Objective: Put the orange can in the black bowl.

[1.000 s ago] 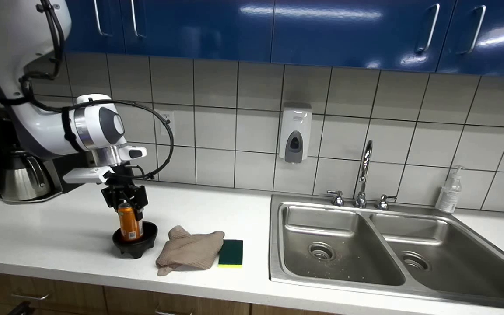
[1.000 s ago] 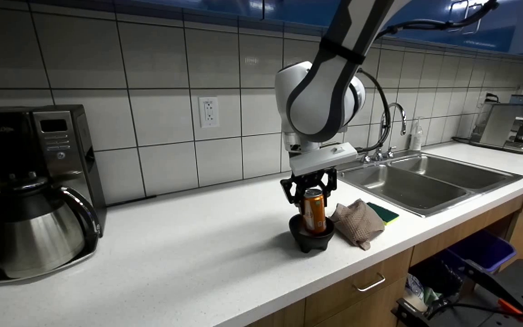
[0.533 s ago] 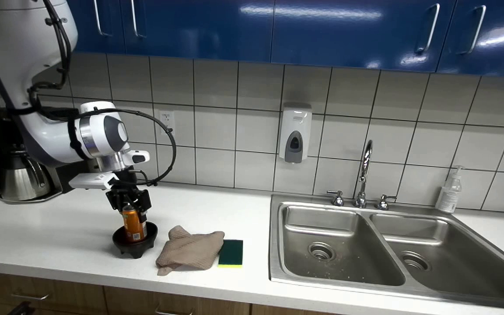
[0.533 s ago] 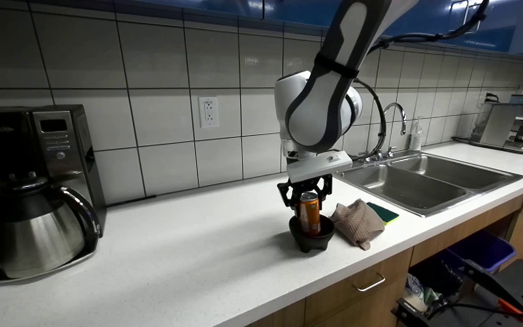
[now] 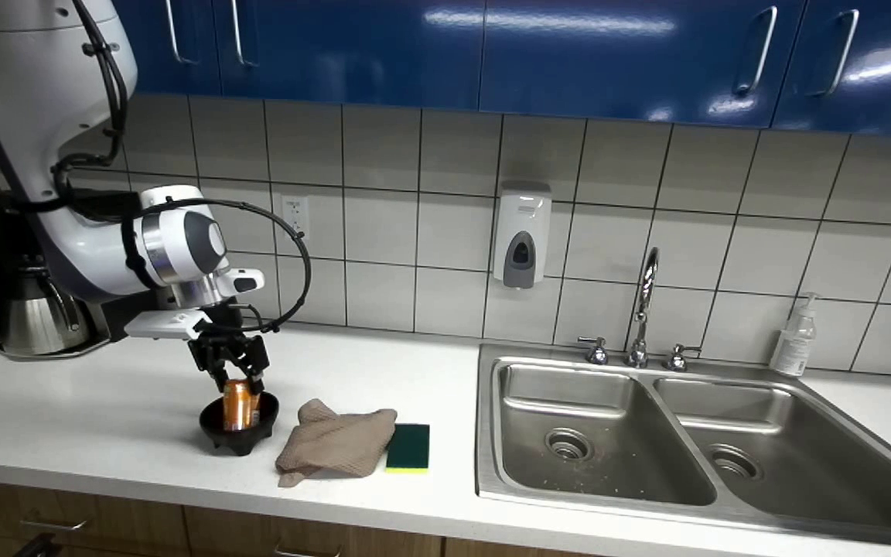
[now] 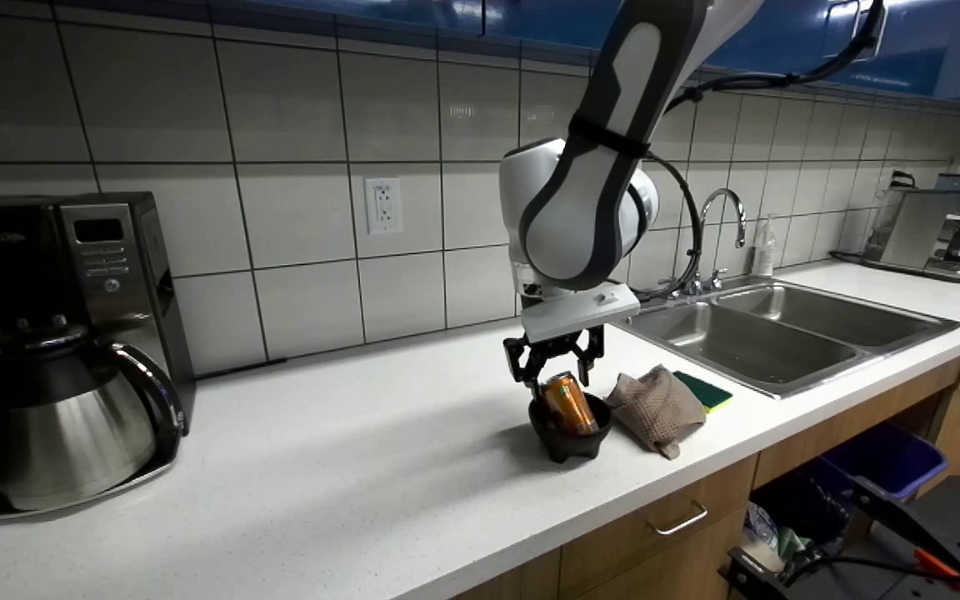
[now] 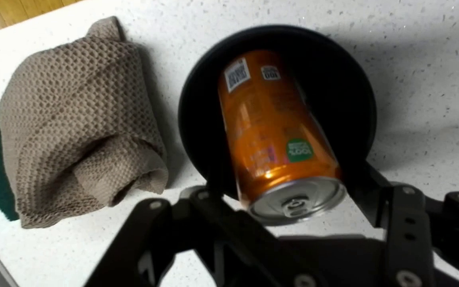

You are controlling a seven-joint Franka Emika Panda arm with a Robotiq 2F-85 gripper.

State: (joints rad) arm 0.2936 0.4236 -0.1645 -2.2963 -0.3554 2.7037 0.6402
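Observation:
The orange can [image 5: 240, 406] sits inside the black bowl [image 5: 240, 444] on the white counter. In an exterior view the can [image 6: 570, 407] is tilted, with its lower end in the bowl [image 6: 570, 445] and its silvery top near the rim. In the wrist view the can [image 7: 269, 119] lies slanted across the bowl [image 7: 345, 91], its top pointing toward my jaws. My gripper [image 6: 560, 382] is open just above, its fingers on either side of the can's top with a gap. The fingertips are dark against the bowl in the wrist view [image 7: 289, 179].
A grey-brown cloth [image 5: 337, 442] lies beside the bowl, with a dark green sponge [image 5: 408, 445] against it. The steel sink [image 5: 488, 433] is farther along the counter. A coffee maker [image 6: 117, 275] with its carafe stands on the counter's other side. Tiled wall [image 6: 297, 208] runs behind.
My gripper came down slightly with the can, then opened and let go. The can has gone from nearly upright to tilted inside the bowl. The bowl has hardly moved.

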